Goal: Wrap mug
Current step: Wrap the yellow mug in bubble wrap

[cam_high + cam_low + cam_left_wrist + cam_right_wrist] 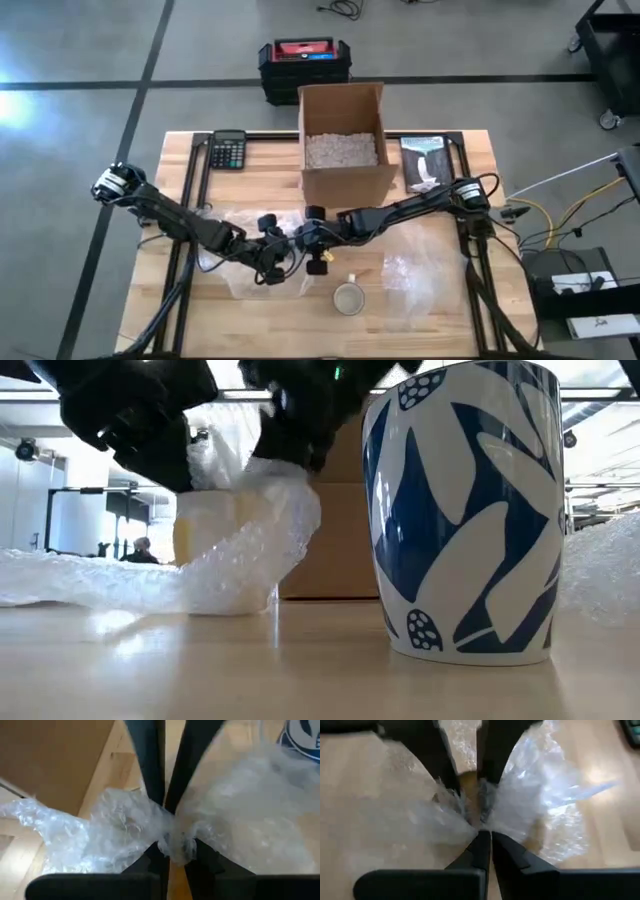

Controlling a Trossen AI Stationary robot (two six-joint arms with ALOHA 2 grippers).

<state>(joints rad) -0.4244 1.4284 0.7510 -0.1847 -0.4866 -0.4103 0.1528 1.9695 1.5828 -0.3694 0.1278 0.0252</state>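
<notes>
**Wrap bunching away from the mug**

The blue-and-white mug [468,510] is standing upright on the desk [180,310], apart from the bubble wrap [235,550] both arms are gathering beside it. The left gripper [167,827] and right gripper [472,817] are each pinching a fold of film, jaws nearly closed. Pulling in opposite directions would likely risk a tear or a slipped fold. A yellowish shape inside the wrap is hard to identify, and the mug's handle points toward the box.
</notes>
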